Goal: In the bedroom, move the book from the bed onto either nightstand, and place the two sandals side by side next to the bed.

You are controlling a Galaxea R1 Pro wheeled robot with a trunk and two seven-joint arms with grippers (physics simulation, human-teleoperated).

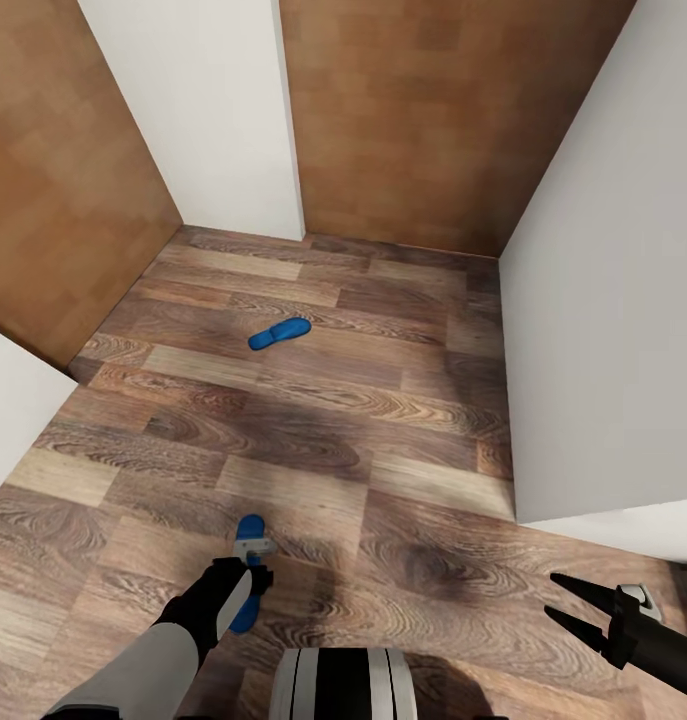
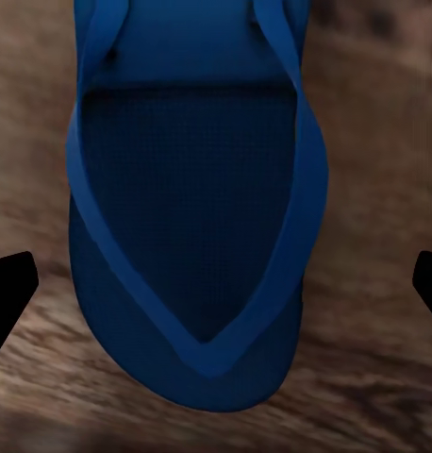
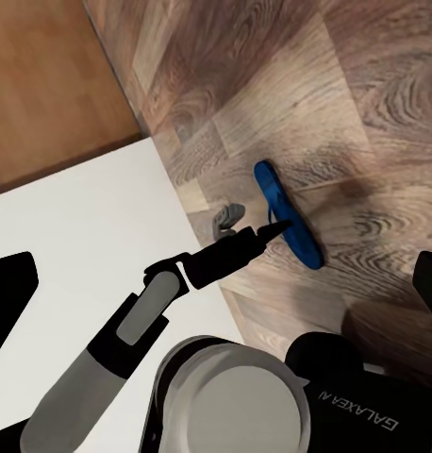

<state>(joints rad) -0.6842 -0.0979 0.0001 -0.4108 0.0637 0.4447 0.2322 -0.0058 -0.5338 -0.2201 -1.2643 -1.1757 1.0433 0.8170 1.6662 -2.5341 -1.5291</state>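
One blue sandal (image 1: 249, 526) lies on the wood floor just in front of my base. My left gripper (image 1: 251, 578) hangs right over it, pointing down. In the left wrist view this sandal (image 2: 192, 217) is very close, and the left gripper (image 2: 216, 293) is open with a dark fingertip (image 2: 8, 293) on each side of it, apart from it. The right wrist view shows the same sandal (image 3: 287, 226) under the left arm. The other sandal (image 1: 279, 333) lies farther off on the floor. My right gripper (image 1: 553, 594) is open and empty, low at the right. Book, bed and nightstand are out of view.
White walls (image 1: 603, 300) close in at the right and at the far left, with brown wooden panels (image 1: 433, 110) at the back and left. Wood-plank floor (image 1: 383, 430) stretches between the two sandals.
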